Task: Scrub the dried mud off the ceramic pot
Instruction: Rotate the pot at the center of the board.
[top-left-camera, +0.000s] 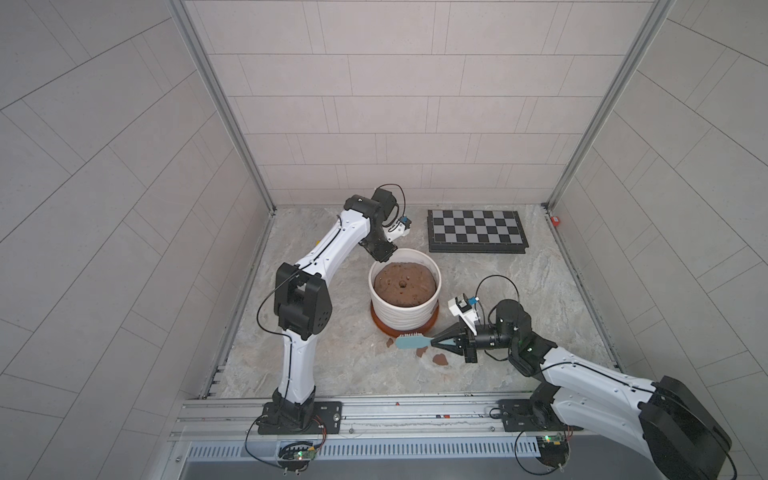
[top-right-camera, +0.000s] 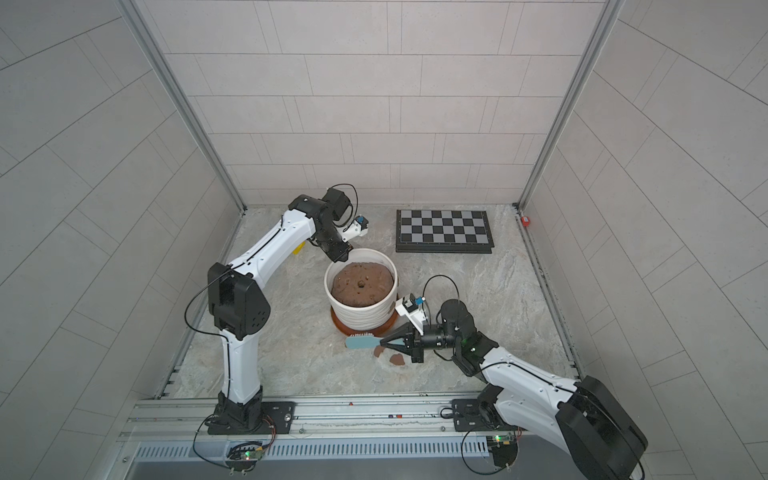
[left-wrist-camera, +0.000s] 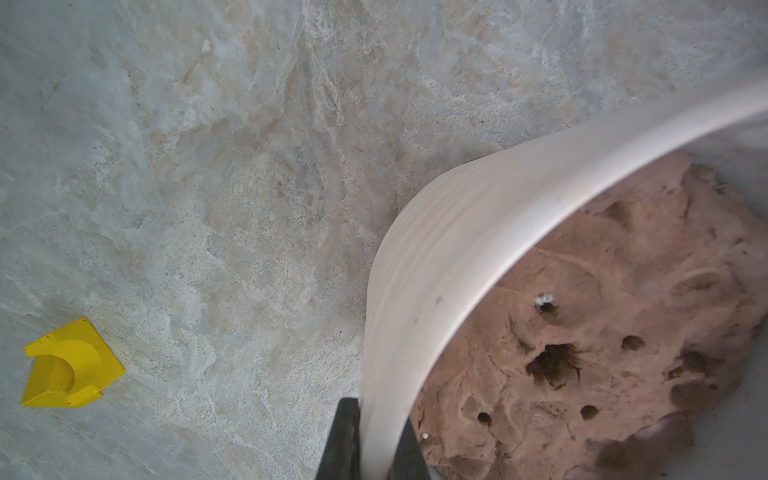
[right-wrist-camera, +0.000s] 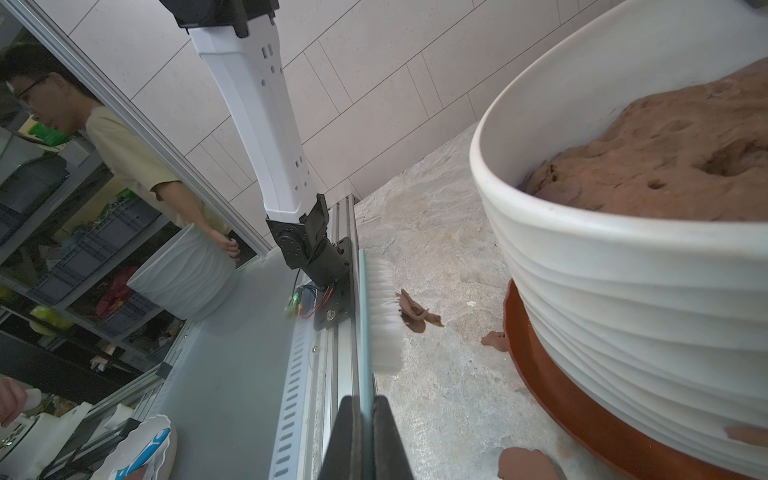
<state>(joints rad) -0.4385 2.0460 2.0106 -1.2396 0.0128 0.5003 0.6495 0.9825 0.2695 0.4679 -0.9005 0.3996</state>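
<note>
Grey tiled walls (top-left-camera: 415, 104) boxed in a marble-looking table (top-left-camera: 519, 299), and the ceramic pot (top-left-camera: 403, 318), white and ribbed, sat mid-table on a brown saucer (top-left-camera: 380, 327). Its rim was pinched in the left tool (top-left-camera: 379, 258), while the right tool (top-left-camera: 434, 341) clamped a blue brush (top-left-camera: 409, 343) just beside it, dried mud (top-left-camera: 440, 359) flakes lying on the table nearby.

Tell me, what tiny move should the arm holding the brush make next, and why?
Probably ease the brush sideways until its bristles meet the ceramic pot. The right pincer grips the handle, bristles facing the pot but apart from it, and a dried mud blotch shows low on its ribbed wall. The left pincer clamps the rim.
</note>
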